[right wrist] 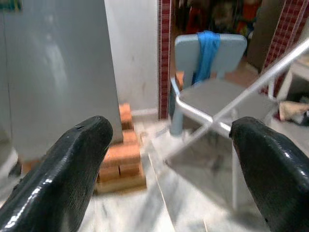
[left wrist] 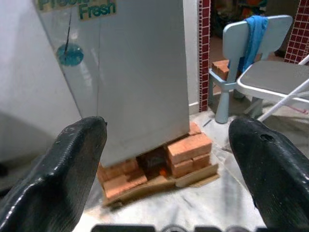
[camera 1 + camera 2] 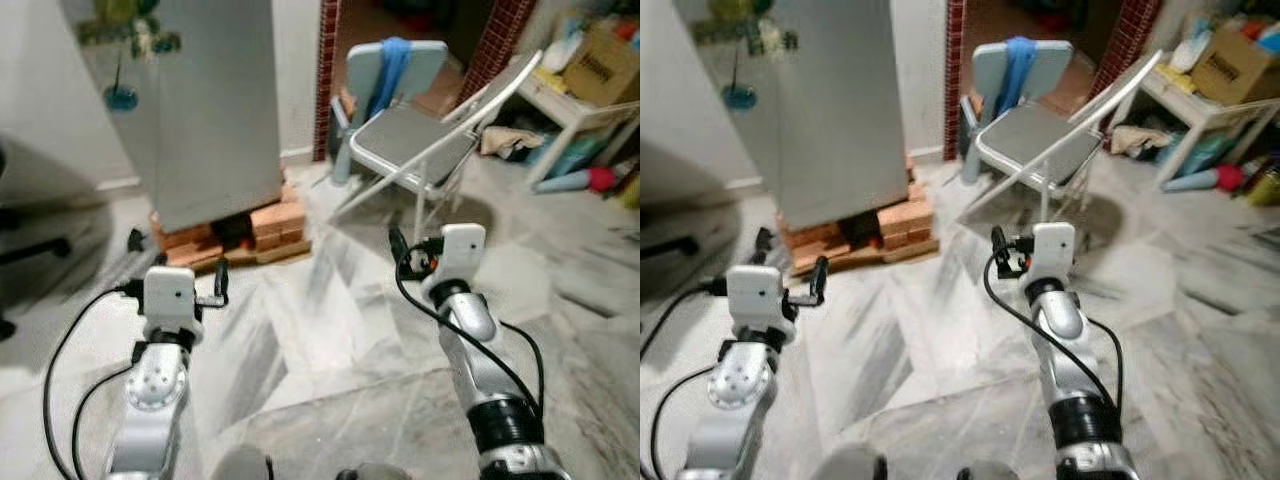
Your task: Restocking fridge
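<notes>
A tall grey fridge (image 3: 200, 110) stands ahead on the left with its door closed, raised on orange bricks (image 3: 275, 228) and a wooden pallet. My left gripper (image 3: 178, 262) is held out high over the marble floor, well back from the fridge. It is open, and the left wrist view shows nothing between its fingers (image 2: 72, 159). My right gripper (image 3: 412, 250) is raised to the right of the fridge, aimed towards the chairs. It is open too, its fingers (image 1: 72, 169) wide apart and empty.
A grey folding chair (image 3: 415, 135) stands ahead on the right, with a pale blue plastic chair (image 3: 395, 60) draped in a blue cloth behind it. A white table (image 3: 570, 105) with a cardboard box (image 3: 600, 60) is at the far right. Bare marble floor (image 3: 330, 330) lies between me and the fridge.
</notes>
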`<state>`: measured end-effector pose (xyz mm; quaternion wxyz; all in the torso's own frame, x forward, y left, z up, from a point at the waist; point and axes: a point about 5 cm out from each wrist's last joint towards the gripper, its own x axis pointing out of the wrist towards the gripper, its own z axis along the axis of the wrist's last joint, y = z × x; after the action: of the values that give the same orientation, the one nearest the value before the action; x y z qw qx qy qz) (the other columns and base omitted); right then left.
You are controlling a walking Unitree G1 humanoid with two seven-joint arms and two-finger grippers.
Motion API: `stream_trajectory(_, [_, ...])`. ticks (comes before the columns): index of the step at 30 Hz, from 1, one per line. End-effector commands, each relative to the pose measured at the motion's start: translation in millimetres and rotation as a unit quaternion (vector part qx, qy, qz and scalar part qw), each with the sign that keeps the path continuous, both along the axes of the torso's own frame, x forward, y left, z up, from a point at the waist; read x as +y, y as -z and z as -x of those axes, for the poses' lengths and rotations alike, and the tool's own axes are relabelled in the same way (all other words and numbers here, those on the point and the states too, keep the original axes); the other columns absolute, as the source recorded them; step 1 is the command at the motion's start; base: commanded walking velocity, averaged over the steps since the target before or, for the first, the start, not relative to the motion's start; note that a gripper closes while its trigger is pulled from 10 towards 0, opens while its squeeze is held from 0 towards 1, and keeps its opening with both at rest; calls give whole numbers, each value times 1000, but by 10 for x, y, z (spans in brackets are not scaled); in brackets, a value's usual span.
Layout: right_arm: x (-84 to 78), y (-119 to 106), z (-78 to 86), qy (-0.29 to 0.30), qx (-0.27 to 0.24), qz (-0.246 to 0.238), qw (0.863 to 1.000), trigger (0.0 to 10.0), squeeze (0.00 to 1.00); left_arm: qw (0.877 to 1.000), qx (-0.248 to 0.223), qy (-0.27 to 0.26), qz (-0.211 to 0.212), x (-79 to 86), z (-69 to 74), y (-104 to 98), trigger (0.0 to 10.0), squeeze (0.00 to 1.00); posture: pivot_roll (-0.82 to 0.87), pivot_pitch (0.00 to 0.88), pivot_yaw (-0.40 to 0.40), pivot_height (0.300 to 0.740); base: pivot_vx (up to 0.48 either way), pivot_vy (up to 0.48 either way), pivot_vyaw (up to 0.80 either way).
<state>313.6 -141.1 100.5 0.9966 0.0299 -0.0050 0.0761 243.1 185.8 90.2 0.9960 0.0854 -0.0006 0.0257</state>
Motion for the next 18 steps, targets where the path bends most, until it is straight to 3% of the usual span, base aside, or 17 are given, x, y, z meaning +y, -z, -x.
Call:
stream_trajectory(1, [26,12,6,-4,5,-1,1000,10000,0,1000,-1,-5,-4,44,-28,-42,10000,0,143,93,-18,740,480,0,-800])
stream_trajectory(6, [30,-47,-4,-8,-3,0,1000,10000,0,1000,2,7,-6,38,-10,-76,10000,0,139,113,-24,740,480,0,-800])
stream_trajectory(12, [-8,-20,35,-4,0,3,1000,10000,0,999,39,25,11,-38,85,95,10000,0,127,108,-22,740,476,0,-800])
stream_trajectory(15, [-72,13,79,6,6,7,1000,10000,0,998,63,13,17,-44,118,174,10000,0,125,96,-31,740,359,0,-800])
stream_trajectory(18, [-261,119,236,33,27,15,999,10000,0,997,69,2,23,6,153,215,10000,0,121,78,-33,740,0,0,-800])
